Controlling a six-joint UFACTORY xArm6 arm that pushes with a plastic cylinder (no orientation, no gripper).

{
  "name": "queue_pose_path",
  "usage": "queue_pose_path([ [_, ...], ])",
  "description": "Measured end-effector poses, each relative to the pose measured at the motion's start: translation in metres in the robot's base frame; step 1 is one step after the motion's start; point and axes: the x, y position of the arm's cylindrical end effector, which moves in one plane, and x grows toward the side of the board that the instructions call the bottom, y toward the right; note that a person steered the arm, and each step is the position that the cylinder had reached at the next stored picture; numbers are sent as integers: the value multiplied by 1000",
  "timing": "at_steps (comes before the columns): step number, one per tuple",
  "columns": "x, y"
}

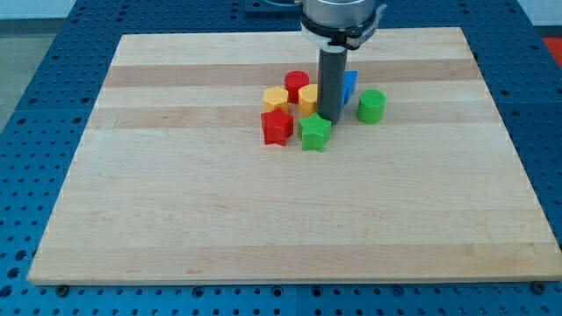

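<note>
My tip (pixel 329 118) stands in the middle of a cluster of blocks, just behind the green star block (pixel 314 132) and close to touching it. To the tip's left lies a yellow block (pixel 308 96), partly hidden by the rod. A blue block (pixel 349 85) peeks out behind the rod on its right. A green cylinder (pixel 371 106) sits to the tip's right, apart from it. Further left are a red cylinder (pixel 297 84), a yellow hexagonal block (pixel 276 97) and a red star block (pixel 277 126).
The blocks lie on a pale wooden board (pixel 176 193) that rests on a blue perforated table (pixel 35 105). The arm's grey body (pixel 341 19) hangs over the board's top edge.
</note>
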Motion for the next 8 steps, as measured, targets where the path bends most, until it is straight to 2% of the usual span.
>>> queue_pose_path([
  [2,-19,10],
  [5,-19,63],
  [8,-23,92],
])
